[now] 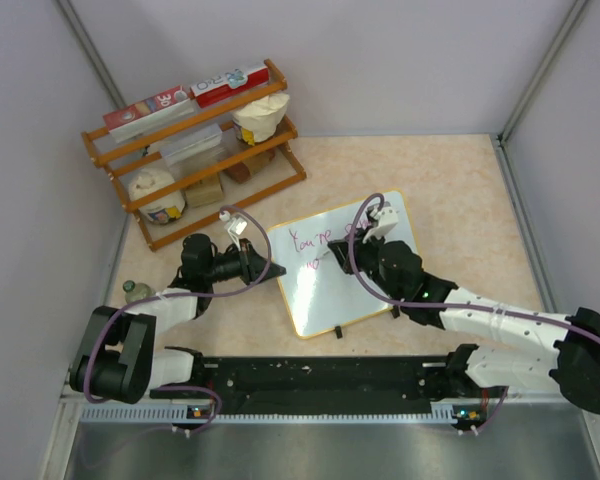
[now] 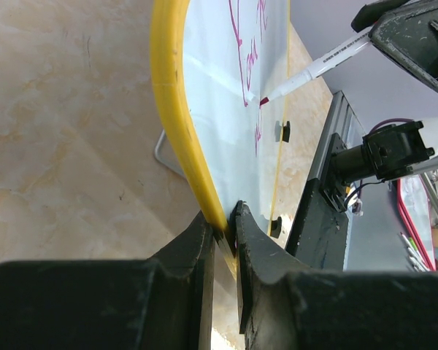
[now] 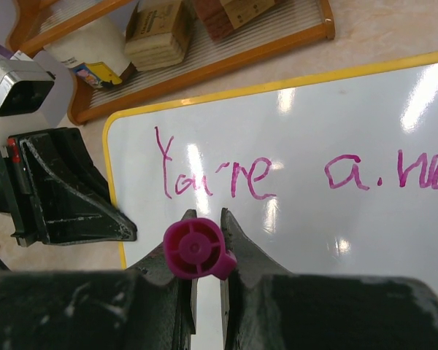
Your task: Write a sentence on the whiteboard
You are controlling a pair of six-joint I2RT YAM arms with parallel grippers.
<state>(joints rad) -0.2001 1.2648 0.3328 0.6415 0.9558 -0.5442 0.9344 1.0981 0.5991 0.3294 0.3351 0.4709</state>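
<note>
Whiteboard, one, lies mid-table between the arms. Its pink handwriting reads "You're a.", then letters cut off at the frame edge; a second, shorter line sits below. Two black clips sit on its near edge. The left gripper pinches its yellow rim. The right gripper is clenched on one pink-capped marker, tip at the board.

One flat white yellow-rimmed whiteboard, centre of frame, carries two small black clips. One white magenta-tipped marker pen; one orange wooden shelf rack, upper left.
</note>
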